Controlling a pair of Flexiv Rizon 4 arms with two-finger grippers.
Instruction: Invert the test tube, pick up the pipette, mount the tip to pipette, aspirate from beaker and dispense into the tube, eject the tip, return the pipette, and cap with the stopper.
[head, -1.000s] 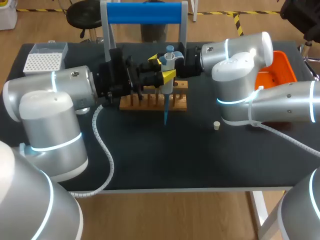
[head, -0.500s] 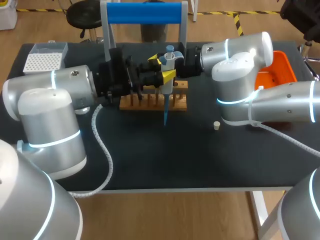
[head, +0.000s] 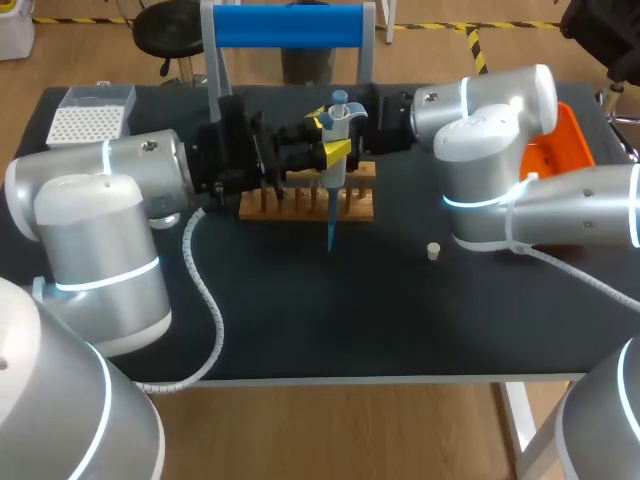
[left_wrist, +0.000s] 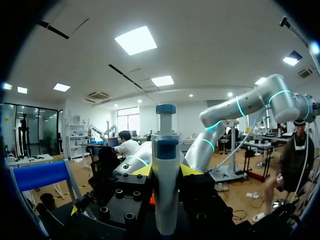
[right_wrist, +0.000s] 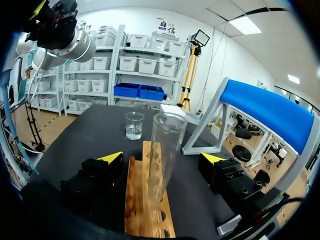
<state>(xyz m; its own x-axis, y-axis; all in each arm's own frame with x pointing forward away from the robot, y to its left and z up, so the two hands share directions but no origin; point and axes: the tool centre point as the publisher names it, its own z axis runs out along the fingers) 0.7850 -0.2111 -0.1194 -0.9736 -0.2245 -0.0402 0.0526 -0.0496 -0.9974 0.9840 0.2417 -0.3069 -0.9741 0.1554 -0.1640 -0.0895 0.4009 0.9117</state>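
Grey pipette (left_wrist: 165, 190) upright, gripped between left jaws.

Right gripper (right_wrist: 161, 157) spread wide, tube (right_wrist: 166, 142) upright in rack (right_wrist: 134, 200) between its fingers, untouched; beaker (right_wrist: 134, 125) farther ahead.

Bright, even light, soft shadows

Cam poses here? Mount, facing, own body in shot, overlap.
Head: fixed above and behind, looking down on the table; left arm and right arm show.
Left wrist: looks along the left hand, shut on the pipette.
Right wrist: looks along the open right hand at the test tube, rack and beaker.
Shared: head and left wrist both show the pipette; head and right wrist, the rack.
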